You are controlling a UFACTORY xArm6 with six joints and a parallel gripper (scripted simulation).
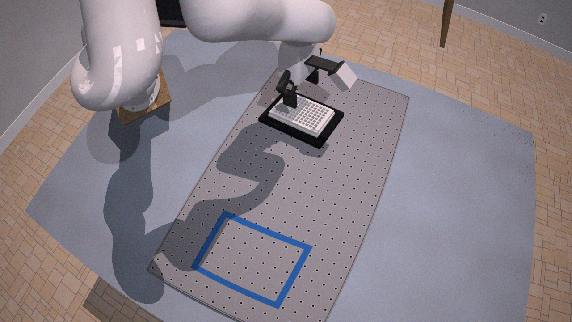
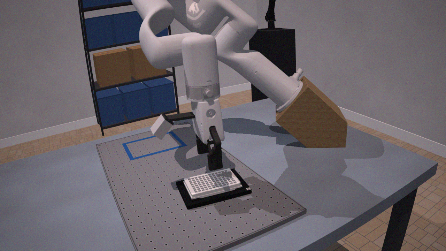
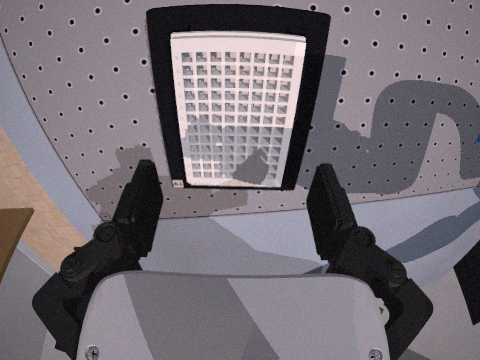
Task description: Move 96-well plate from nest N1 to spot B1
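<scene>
At the left end of the perforated surface [image 1: 351,208], by its near corner in the top view, the blue taped outline [image 1: 208,243] has nothing inside it. Well apart from it, toward the far right end, the white well plate [image 1: 308,115] sits flat and right way up in its black nest [image 1: 331,128], so the move itself is not yet begun.

The plate looks like thin rigid plastic: probably light, stiff and smooth-walled, so it could slip or tip if pinched off centre. The likeliest hold is across its two long side walls, near the middle of its length, low enough to catch the skirt above the nest rim.

The gripper [image 3: 234,196] hangs above the plate's end nearest the arm's base, touching nothing. Its black fingers are spread as wide as they go and carry nothing; in the wrist view the gap between them looks a little wider than the nest.
</scene>
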